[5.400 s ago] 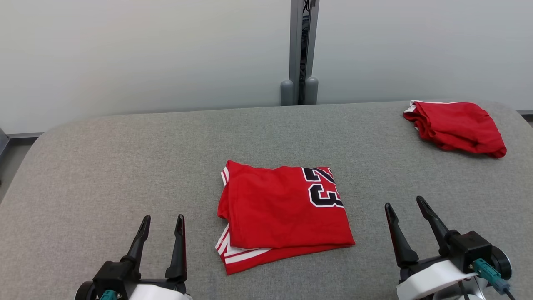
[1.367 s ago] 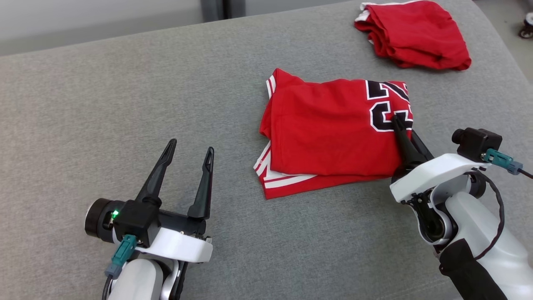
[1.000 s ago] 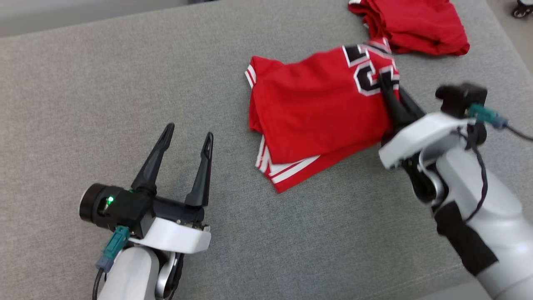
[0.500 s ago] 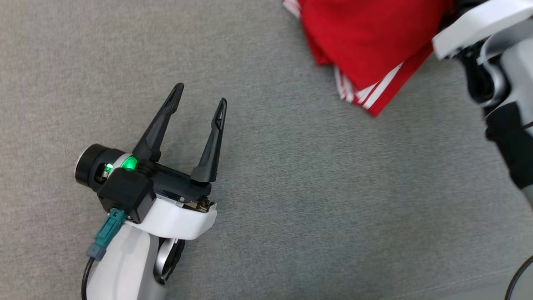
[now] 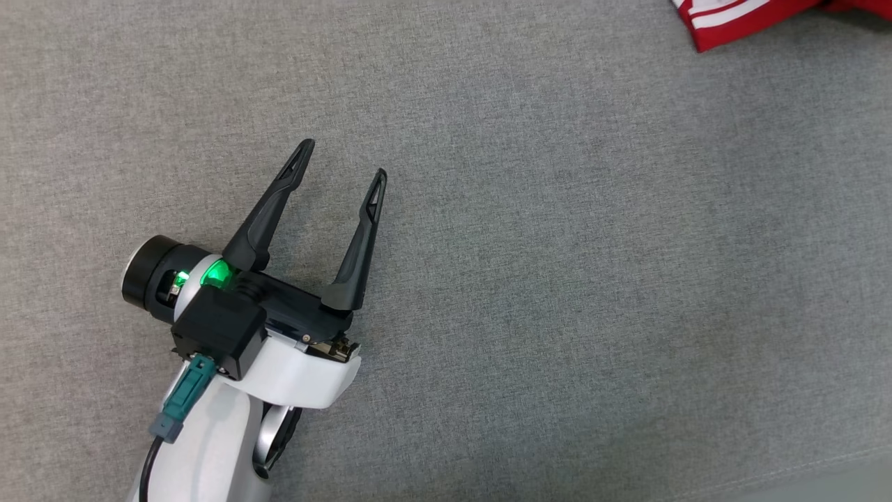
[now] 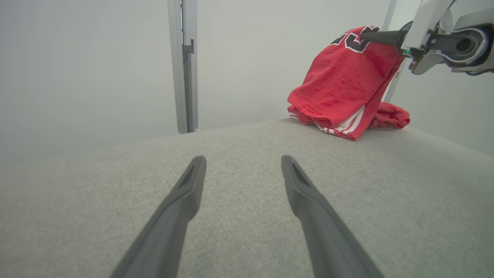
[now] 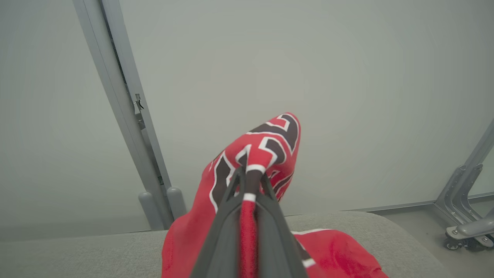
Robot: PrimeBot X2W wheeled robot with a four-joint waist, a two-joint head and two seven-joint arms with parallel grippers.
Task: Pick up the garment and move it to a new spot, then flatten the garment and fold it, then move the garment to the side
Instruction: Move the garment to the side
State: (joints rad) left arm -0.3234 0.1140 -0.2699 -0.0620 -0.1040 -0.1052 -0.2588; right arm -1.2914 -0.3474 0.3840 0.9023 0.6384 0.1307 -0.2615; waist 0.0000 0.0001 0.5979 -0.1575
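The red jersey with black-and-white numerals hangs lifted above the grey table, its striped lower corner touching the fabric surface. My right gripper is shut on the jersey at the numeral edge; it appears in the left wrist view as the right gripper reaching in from the upper right. My left gripper hovers low over the bare table with its fingers apart and nothing between them.
A second red garment lies crumpled on the table behind the hanging jersey. The grey table spreads wide around my left gripper. A grey post stands against the pale wall beyond the far edge.
The head camera has tilted down and left, so the jersey has slid to the picture's top right corner. My right gripper has raised the jersey off the table. The left gripper stays open.
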